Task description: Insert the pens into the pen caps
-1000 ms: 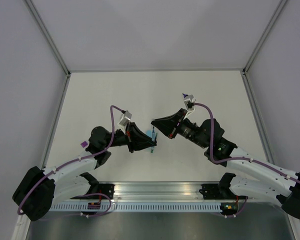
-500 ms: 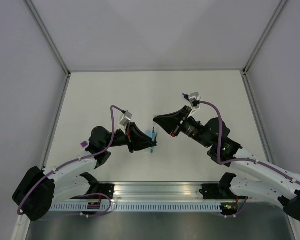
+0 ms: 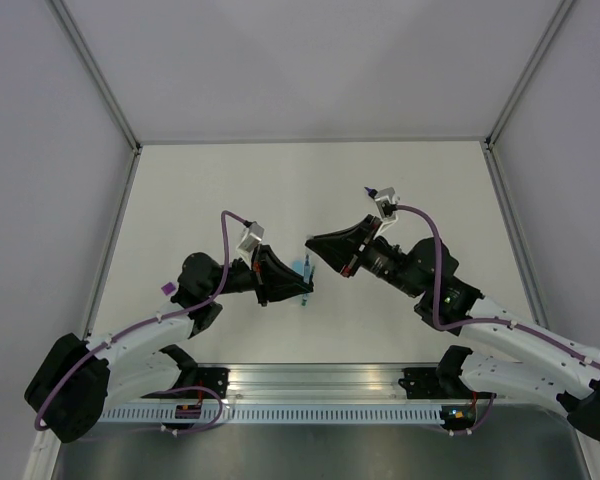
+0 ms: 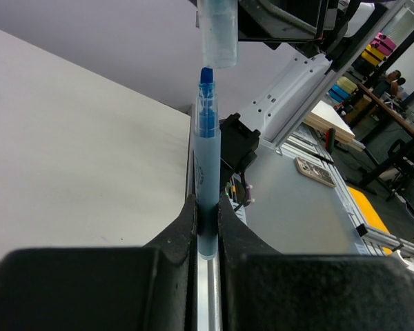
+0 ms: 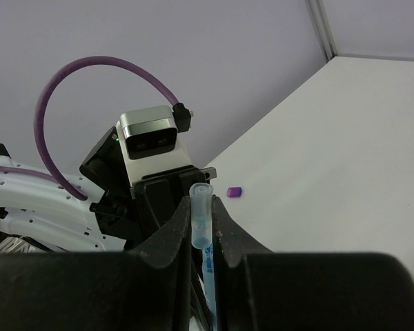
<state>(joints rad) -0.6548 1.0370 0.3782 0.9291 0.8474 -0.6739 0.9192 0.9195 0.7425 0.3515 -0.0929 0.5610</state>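
Note:
My left gripper (image 4: 207, 204) is shut on the pale-blue highlighter (image 4: 207, 165) and holds it upright with its blue tip bare. My right gripper (image 5: 202, 207) is shut on the pale-blue cap (image 5: 201, 215). In the left wrist view the cap (image 4: 217, 33) hangs just above the tip, open end down and a little to the right of it. In the top view the two grippers, left (image 3: 302, 287) and right (image 3: 312, 243), meet above the table's middle with the highlighter (image 3: 307, 270) between them. A purple cap (image 5: 234, 192) lies on the table. The thin pens are out of view.
The purple cap (image 3: 166, 289) lies by the left arm's elbow. A small dark-purple object (image 3: 368, 190) lies on the table beside the right wrist camera. Grey walls with metal posts (image 3: 110, 95) close in the white table (image 3: 310, 180) on three sides.
The right arm's wrist has swung a little to the right and its gripper with the cap has shifted slightly. The left arm and highlighter have not moved.

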